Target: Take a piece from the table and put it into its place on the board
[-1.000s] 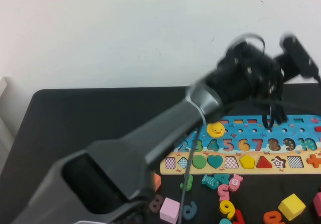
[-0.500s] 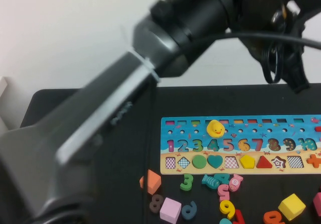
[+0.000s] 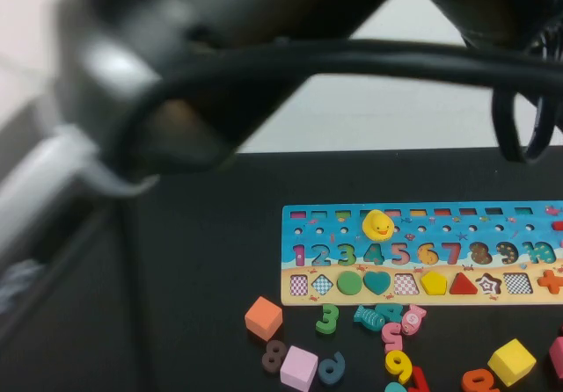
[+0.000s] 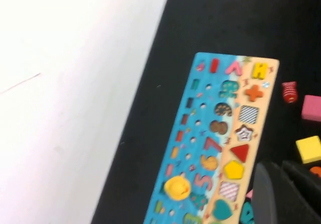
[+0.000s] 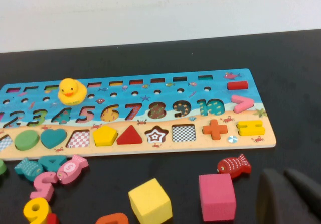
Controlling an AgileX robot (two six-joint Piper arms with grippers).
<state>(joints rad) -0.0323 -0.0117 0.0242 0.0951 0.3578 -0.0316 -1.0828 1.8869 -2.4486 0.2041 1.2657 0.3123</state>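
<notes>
High view: the left arm (image 3: 220, 40) looms raised and close to the lens, blotting out the upper and left scene, with a cable loop (image 3: 519, 119) hanging above the far right of the board (image 3: 422, 234). We judge the main hazard here: any low swing of this arm, or the loop dropping, could catch the yellow duck (image 3: 378, 226) or drag the board across the counter (image 3: 193, 260). The piece (image 3: 434, 283) sits in its place, in the tan strip between a checkered square and the red triangle, so the task looks done. A shove to the board might lift it out. Loose numbers and the yellow cube (image 3: 512, 359) lie near the board's near edge and could get scattered. Left wrist view: the left gripper (image 4: 278, 189) hangs high, well apart from the board, looking down at it. Its jaws are together, holding nothing, and the pentagon looks flush in its hollow. Right wrist view: the right gripper (image 5: 288, 196) hangs well above the near right counter, clear of the pink cube (image 5: 217, 197) and red fish (image 5: 233, 165). It is closed. A careless descent there could bump those two.
</notes>
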